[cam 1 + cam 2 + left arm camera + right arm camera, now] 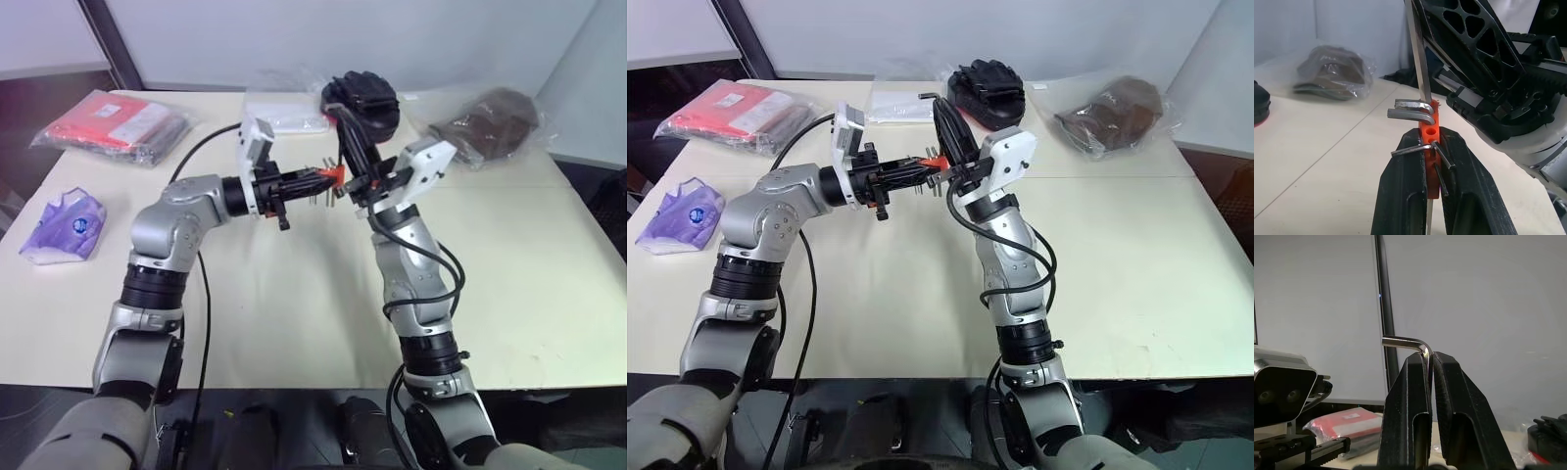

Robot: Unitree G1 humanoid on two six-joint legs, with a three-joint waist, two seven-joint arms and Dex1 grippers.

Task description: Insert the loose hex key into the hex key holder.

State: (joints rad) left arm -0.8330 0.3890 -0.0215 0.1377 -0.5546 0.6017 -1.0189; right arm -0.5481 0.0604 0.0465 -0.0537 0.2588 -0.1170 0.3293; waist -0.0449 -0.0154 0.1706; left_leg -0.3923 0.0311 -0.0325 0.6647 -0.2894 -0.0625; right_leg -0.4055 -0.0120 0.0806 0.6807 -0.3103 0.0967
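Hex key holder [1428,142] in left claw [1433,147], loose hex key [1410,343] in right claw [1430,363].

We see both arms raised over the table, their grippers meeting in front of the chest. Our left gripper [1427,161] reaches level toward the right arm, its two black fingers [1400,196] clamped tight on the hex key holder [1429,132]. Our right gripper [1430,363] angles upward and toward the left one, its fingers pinching the loose hex key [1409,343], whose bent end sticks out just past the fingertips.
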